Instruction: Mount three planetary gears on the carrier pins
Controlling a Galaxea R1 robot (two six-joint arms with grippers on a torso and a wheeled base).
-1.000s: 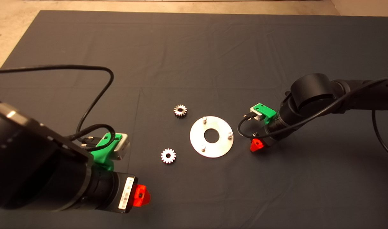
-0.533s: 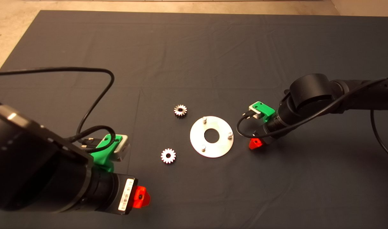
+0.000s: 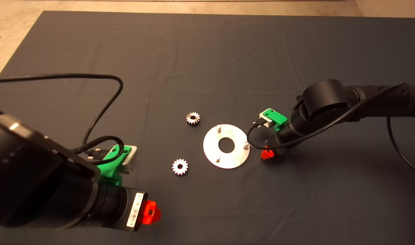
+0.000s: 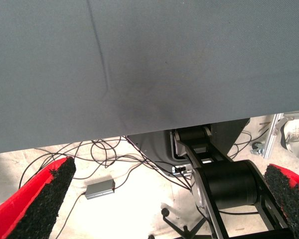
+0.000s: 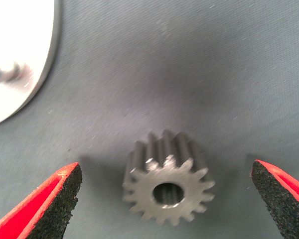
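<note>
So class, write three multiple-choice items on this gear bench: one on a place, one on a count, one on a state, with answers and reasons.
1. Where does the third small silvery steel gear lie?
A. On a stud
B. On the dark mat between the right pincer's red fingers
C. In the plate's centre hole

2. How many short silvery studs stand on the flat round silver plate?
A. Two
B. Three
C. Five

3. How is the right pincer?
A. Open, fingers clear of the gear
B. Shut on the gear
C. Shut on a stud

Answers: 1 B, the right wrist view shows it flat on the mat between the fingers. 2 B, the head view shows three. 3 A, gaps show on both sides of the gear.
</note>
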